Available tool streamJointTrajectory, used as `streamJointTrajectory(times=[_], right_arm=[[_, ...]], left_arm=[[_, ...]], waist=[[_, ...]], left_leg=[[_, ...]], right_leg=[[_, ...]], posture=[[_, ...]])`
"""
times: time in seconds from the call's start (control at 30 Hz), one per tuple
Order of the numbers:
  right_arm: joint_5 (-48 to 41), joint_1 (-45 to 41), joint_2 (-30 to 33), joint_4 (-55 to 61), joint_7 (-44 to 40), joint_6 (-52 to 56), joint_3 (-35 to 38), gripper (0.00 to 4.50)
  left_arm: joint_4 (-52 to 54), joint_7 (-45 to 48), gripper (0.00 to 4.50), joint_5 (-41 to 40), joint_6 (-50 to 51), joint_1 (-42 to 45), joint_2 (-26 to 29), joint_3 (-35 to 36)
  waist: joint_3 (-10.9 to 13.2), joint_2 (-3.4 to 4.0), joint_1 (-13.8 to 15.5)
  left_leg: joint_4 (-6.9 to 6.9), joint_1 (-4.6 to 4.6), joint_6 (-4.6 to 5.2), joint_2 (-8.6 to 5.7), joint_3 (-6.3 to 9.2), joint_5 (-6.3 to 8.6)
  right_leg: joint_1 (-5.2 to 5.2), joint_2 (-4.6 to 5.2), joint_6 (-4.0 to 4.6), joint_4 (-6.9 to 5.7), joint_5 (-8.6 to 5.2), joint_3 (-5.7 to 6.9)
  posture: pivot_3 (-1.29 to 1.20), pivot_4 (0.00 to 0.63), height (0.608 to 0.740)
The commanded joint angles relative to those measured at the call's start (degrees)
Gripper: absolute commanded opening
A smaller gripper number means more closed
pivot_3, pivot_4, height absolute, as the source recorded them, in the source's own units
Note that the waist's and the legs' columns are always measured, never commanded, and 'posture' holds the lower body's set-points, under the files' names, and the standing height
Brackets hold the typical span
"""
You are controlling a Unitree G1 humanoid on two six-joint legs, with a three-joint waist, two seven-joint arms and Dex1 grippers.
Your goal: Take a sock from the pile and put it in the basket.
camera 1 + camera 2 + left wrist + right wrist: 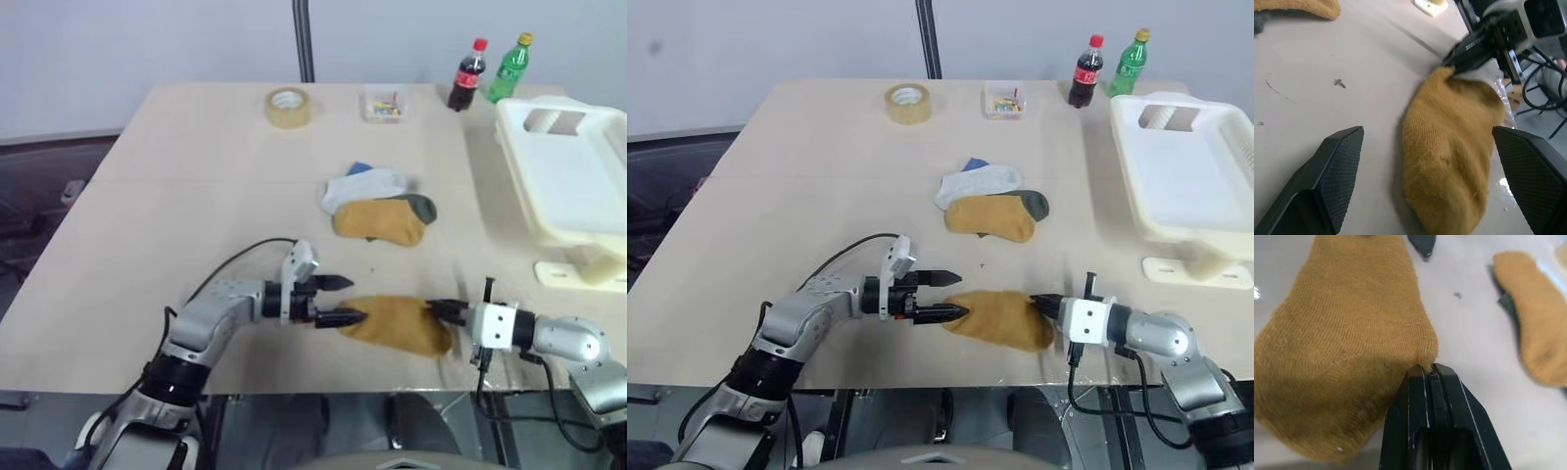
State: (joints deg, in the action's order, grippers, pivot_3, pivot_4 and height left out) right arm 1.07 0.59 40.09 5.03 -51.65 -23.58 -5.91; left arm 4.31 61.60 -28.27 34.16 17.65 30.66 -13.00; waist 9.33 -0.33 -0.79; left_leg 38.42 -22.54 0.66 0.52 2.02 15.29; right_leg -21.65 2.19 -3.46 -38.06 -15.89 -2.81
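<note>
A mustard-yellow sock (pixel 397 325) lies flat near the table's front edge, apart from the pile (pixel 380 203). My right gripper (pixel 439 311) is shut, pinching the sock's right end; the right wrist view shows its fingertips (pixel 1422 377) closed on the bunched fabric. At the sock's left end my left gripper (pixel 343 300) stands wide open, one finger above the sock's tip and one beside it. In the left wrist view the sock (pixel 1449 156) lies between its spread fingers (pixel 1327 181). The cream-white basket (pixel 563 211) stands at the right.
At the table's back are a tape roll (pixel 289 107), a small clear box (pixel 383 103) of coloured bits, a cola bottle (pixel 468 75) and a green bottle (pixel 508 69). A white flat piece (pixel 578 275) lies below the basket's near corner.
</note>
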Motion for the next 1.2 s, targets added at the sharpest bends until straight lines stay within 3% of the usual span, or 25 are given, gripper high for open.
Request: streamJointTrajectory(times=[0.03, 0.13, 0.4, 0.57, 0.67, 0.83, 1.2], right_arm=[[1.16, -1.34, 0.01, -1.48, 1.08, -5.14, -0.61, 0.04], [3.18, -2.93, 0.11, -4.07, 3.03, -10.16, -0.56, 0.04], [4.77, -4.67, 0.38, -6.78, 6.3, -15.11, -0.71, 0.04], [4.55, -3.64, 0.76, -6.46, 6.76, -14.84, -0.78, 0.04], [4.32, -3.14, 0.76, -6.35, 6.86, -14.61, -0.8, 0.04], [3.69, -2.74, 0.46, -5.85, 6.91, -13.68, -0.75, 0.04], [3.29, -2.3, 0.27, -5.55, 6.98, -12.45, -0.77, 0.04]], left_arm=[[-0.41, -1.04, 4.5, 0.87, -0.84, -0.72, -0.16, 1.14], [-1.12, -3.83, 4.5, -0.09, 0.7, 0.01, -1.98, 2.86], [2.01, -2.85, 4.5, 6.45, -1.25, -2.81, 1.85, -3.5], [-0.58, -10.11, 4.5, 3.73, -0.46, -0.15, -2.2, 5.01], [-1.23, -12.39, 4.5, 5.16, -2.52, 0.22, -2.69, 6.62], [-0.6, -11.63, 4.5, 8.59, -6.47, -1.49, -1.1, 4.87], [2.22, -7.27, 4.5, 8.11, -8.29, -3.51, -1.18, 2.33]], waist=[[0.0, 0.0, 0.03], [0.0, 0.0, 0.05], [-0.02, 0.03, 0.0], [-0.02, 0.03, 0.09], [-0.02, 0.03, -0.03], [-0.01, 0.03, -0.13], [-0.02, 0.03, 0.11]], left_leg=[[0.0, 0.0, 0.0, 0.01, 0.0, 0.0], [0.01, 0.01, 0.0, 0.02, 0.0, 0.0], [0.01, 0.07, 0.0, 0.03, -0.04, 0.0], [0.02, 0.09, 0.0, 0.06, -0.03, 0.0], [0.05, 0.16, -0.04, 0.04, -0.02, -0.03], [0.03, 0.19, -0.05, 0.04, -0.11, -0.03], [0.03, 0.19, -0.04, 0.06, -0.11, -0.03]], right_leg=[[0.0, 0.0, 0.0, -0.01, 0.0, 0.01], [0.01, 0.0, 0.0, -0.02, 0.0, 0.0], [0.03, 0.0, 0.01, -0.06, 0.0, -0.06], [0.04, 0.01, 0.0, -0.09, 0.01, -0.06], [0.04, -0.02, 0.01, -0.23, 0.0, -0.06], [0.02, -0.04, 0.01, -0.28, 0.0, -0.18], [0.02, -0.01, 0.02, -0.27, 0.0, -0.17]], posture=[[0.0, 0.15, 0.74], [0.0, 0.15, 0.74], [0.0, 0.15, 0.74], [0.0, 0.15, 0.74], [0.0, 0.15, 0.74], [0.0, 0.15, 0.74], [0.0, 0.15, 0.74]])
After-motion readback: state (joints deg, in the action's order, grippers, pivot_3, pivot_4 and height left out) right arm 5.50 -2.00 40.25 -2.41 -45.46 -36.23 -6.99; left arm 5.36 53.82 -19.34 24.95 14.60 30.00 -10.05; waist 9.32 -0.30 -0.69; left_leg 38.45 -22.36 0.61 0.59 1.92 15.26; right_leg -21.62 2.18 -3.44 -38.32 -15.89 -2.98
